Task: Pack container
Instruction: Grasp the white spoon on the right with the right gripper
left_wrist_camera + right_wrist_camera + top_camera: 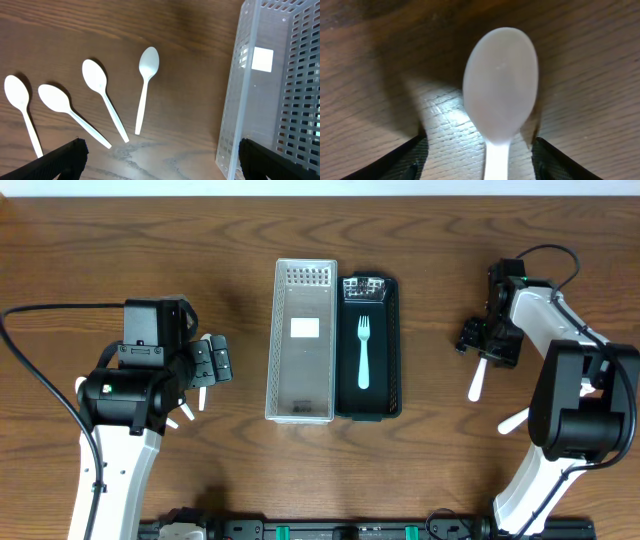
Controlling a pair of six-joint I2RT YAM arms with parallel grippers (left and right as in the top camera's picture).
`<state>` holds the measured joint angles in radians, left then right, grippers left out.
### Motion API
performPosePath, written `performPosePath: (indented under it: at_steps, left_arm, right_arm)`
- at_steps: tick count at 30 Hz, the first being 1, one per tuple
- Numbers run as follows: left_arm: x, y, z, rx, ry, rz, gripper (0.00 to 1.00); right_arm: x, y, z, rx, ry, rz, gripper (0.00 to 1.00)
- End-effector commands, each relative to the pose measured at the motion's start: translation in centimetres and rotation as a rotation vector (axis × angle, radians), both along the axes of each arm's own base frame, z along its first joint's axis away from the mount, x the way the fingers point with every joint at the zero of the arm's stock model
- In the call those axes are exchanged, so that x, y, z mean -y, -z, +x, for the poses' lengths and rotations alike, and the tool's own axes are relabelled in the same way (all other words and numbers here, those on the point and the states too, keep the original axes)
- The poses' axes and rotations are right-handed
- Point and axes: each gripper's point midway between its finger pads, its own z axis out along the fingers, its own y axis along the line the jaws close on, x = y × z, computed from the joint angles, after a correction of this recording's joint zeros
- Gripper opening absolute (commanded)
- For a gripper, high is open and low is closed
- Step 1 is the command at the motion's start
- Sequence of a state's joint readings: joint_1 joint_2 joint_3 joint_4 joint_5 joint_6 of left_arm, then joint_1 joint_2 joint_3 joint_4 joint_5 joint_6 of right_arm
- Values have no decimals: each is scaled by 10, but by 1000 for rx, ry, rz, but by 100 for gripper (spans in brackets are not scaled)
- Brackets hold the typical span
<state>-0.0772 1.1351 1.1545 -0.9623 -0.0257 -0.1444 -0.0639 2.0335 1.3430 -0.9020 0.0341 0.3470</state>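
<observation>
Right fingers [395, 165] astride spoon [501, 97] | black tray [393, 310]: teal fork [364, 350] | clear basket [273, 330] alongside

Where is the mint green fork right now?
In the middle of the overhead view, the fork lies inside the black tray, just right of the clear basket, tines pointing toward the far edge.

A dark brown wood-grain table [440, 470] fills the view, with glare patches under overhead light.
</observation>
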Motion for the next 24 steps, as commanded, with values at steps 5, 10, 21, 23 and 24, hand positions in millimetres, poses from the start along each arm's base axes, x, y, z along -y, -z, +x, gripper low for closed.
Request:
performPosePath:
  at_steps: [5,10,21,23,24]
  left_arm:
    - [-1,-9,2,23,9,6,98]
    - [-1,-9,2,23,9,6,98]
    - [-1,-9,2,23,9,6,98]
    - [-1,-9,2,23,9,6,98]
    - [-1,-9,2,23,9,6,98]
  right_arm:
    - [-1,31,-19,-102,-2,9,33]
    - [-1,31,-19,-102,-2,9,24]
    - [-3,23,-18,-98,-1,18,1]
    - [-4,9,-13,-77,14,20,1]
    - [-6,-3,-6,-49,9,18,1]
